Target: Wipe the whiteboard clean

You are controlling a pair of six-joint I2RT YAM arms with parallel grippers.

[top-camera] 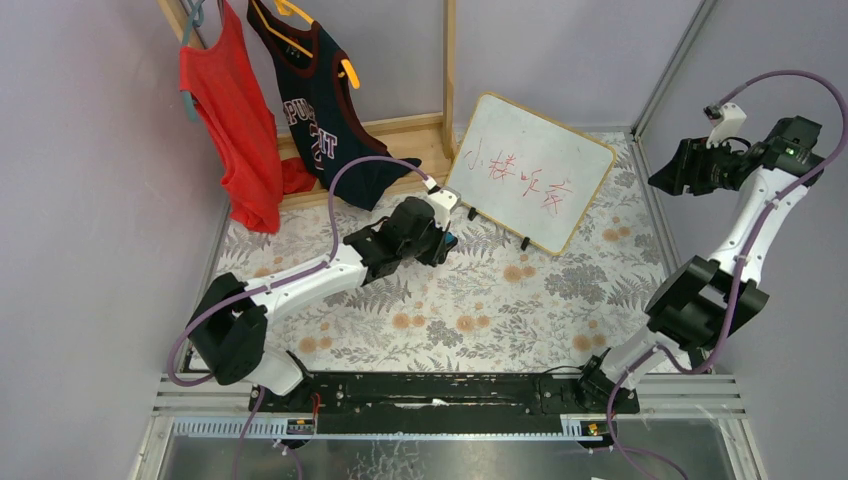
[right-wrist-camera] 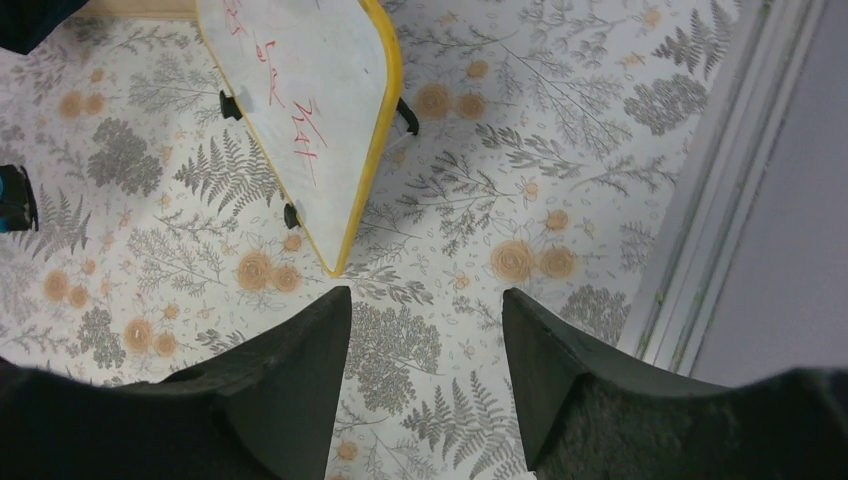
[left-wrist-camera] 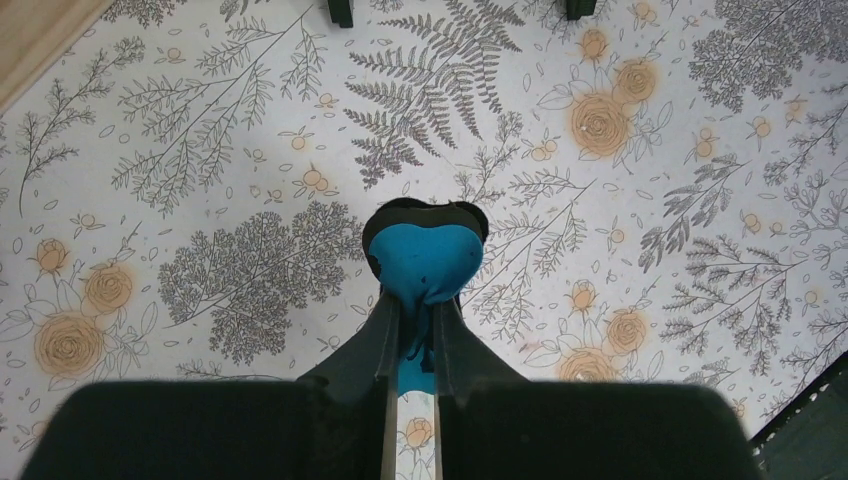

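Left end effector [left-wrist-camera: 413, 302]: fingers clamped on a blue eraser [left-wrist-camera: 425, 262]. The eraser was soft-looking and rounded, bulging past the fingertips, with a dark backing edge at its top. It was held above the floral-printed surface [left-wrist-camera: 700, 120] and not in contact with anything else.

Right end effector [right-wrist-camera: 425, 335]: fingers spread wide, nothing between them. It was raised at the right side of the cell, well apart from the board.

Whiteboard [top-camera: 530, 172]: stood at the far middle of the surface on small black feet [right-wrist-camera: 231, 105], leaning back with its face towards the arms. It was a rounded-corner rectangle with a thin yellow frame [right-wrist-camera: 372, 150] and a smooth, glossy white face. Red writing [top-camera: 520, 172] ran across the middle and was not yet wiped.

Key relation: in the top view the board lay just beyond and to the right of the left end effector, whose eraser was near the board's lower-left corner. The board's long axis ran from far-left to near-right. The left arm was clearly the nearer.

Judgement: the next move calls for lifting the eraser onto the face and sweeping along that axis. The board looked light and only propped on its feet, so pressing could push it back.
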